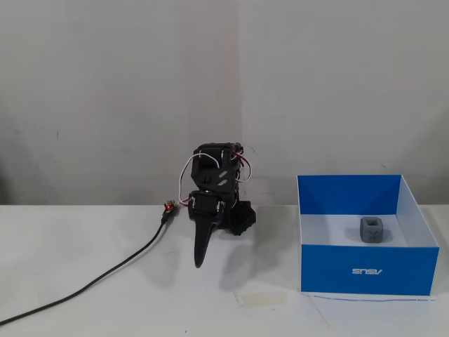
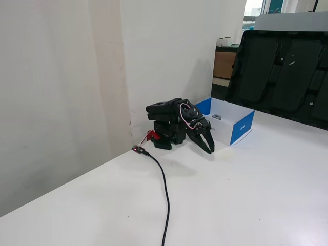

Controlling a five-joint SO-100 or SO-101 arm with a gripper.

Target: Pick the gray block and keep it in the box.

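Observation:
The gray block point(image 1: 372, 229) rests on the white floor of the blue box point(image 1: 330, 270), at the right of this fixed view. In the other fixed view the block point(image 2: 217, 117) shows as a small dark shape inside the box point(image 2: 241, 128) behind the arm. The black arm is folded low over its base. My gripper point(image 1: 200, 261) points down at the table, well left of the box, with its jaws together and nothing between them. In the side fixed view the gripper point(image 2: 210, 150) hangs just above the tabletop, short of the box's near corner.
A black cable point(image 1: 105, 274) runs from a red-lit connector point(image 1: 168, 207) by the base toward the front left; it also crosses the table point(image 2: 165, 189). A strip of tape point(image 1: 261, 298) lies before the arm. A wall stands close behind; a black panel point(image 2: 282, 66) leans beyond the table.

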